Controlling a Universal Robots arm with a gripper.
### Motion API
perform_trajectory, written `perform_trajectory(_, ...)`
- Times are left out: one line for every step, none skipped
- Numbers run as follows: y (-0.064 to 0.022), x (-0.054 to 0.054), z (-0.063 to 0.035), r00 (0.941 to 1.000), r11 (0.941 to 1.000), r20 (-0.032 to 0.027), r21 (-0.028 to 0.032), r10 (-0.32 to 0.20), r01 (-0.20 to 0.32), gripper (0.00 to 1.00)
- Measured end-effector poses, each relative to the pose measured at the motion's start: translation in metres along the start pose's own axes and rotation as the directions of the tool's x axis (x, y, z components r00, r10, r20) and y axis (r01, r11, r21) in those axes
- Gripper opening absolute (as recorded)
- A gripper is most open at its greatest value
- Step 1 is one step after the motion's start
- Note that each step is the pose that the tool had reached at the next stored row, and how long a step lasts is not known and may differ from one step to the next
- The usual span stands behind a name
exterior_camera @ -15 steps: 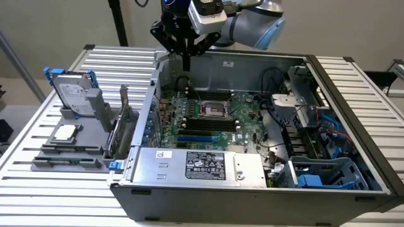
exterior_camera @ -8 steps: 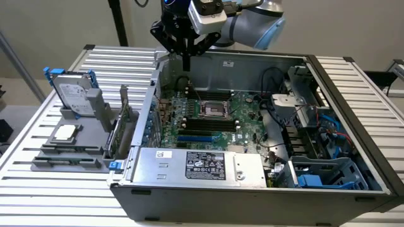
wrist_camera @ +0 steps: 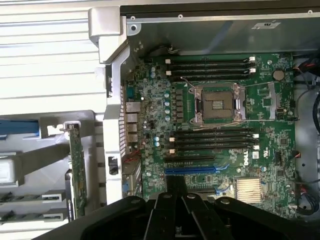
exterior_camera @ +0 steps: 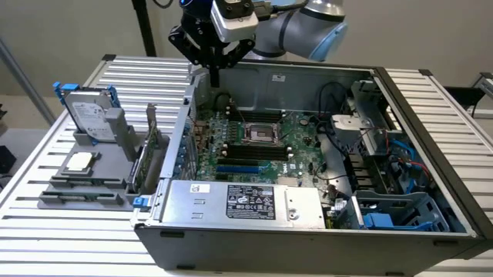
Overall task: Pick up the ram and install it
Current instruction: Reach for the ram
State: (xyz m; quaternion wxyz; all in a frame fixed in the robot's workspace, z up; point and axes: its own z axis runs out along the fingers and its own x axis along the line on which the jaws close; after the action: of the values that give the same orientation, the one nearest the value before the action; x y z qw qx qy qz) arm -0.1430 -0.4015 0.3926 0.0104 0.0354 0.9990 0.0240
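Shut tight with nothing between its fingers, the hand (exterior_camera: 215, 79) hangs from the arm over the back wall of the open computer case (exterior_camera: 269, 251), towards the exterior view's left corner of that wall and clear of everything inside. In the wrist view the closed dark fingers (wrist_camera: 167, 212) point down at the edge of the motherboard (wrist_camera: 265, 125) near the blue slot (wrist_camera: 190, 170).

The case lies on its side on the slatted counter (exterior_camera: 46, 242). On the motherboard the processor socket (exterior_camera: 260, 134) sits between two banks of long black memory slots (exterior_camera: 248, 153). A grey power supply (exterior_camera: 246, 202) fills the near end of the case.

Outside the case, at the exterior view's left, a grey holder (exterior_camera: 51, 203) stands on the counter. It carries an upright hard drive (exterior_camera: 89, 112), a processor chip (exterior_camera: 81, 163) lying flat, and an expansion card (exterior_camera: 142, 166) standing on edge just beside the case wall. A thin dark strip lying along the holder's front slot seems to be the ram (exterior_camera: 81, 199), well apart from the hand. It is too small to tell for certain.
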Motion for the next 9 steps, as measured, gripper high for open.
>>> perform_trajectory(-0.0009, 0.005, -0.0001, 1.0, 1.0, 0.0001, 0.0, 0.0, 0.0, 0.11)
perform_trajectory(-0.0018, 0.009, -0.0003, 1.0, 1.0, 0.0, 0.0, 0.0, 0.0, 0.11)
perform_trajectory(-0.0027, 0.014, -0.0004, 1.0, 1.0, 0.0, 0.0001, 0.0, 0.0, 0.11)
perform_trajectory(-0.0036, 0.018, -0.0005, 1.0, 1.0, 0.0, 0.0, 0.0, 0.0, 0.11)
perform_trajectory(-0.0045, 0.022, -0.0007, 1.0, 1.0, 0.0, 0.0, 0.0, 0.0, 0.11)
perform_trajectory(-0.0054, 0.027, -0.0008, 1.0, 1.0, 0.0, 0.0001, 0.0, 0.0, 0.11)
perform_trajectory(-0.0064, 0.031, -0.0009, 1.0, 1.0, 0.0, 0.0001, 0.0, 0.0, 0.11)
perform_trajectory(-0.0073, 0.036, -0.001, 1.0, 1.0, 0.0, 0.0, 0.0, 0.0, 0.11)
perform_trajectory(-0.0083, 0.041, -0.0012, 1.0, 1.0, 0.0001, 0.0, 0.0, 0.0, 0.11)
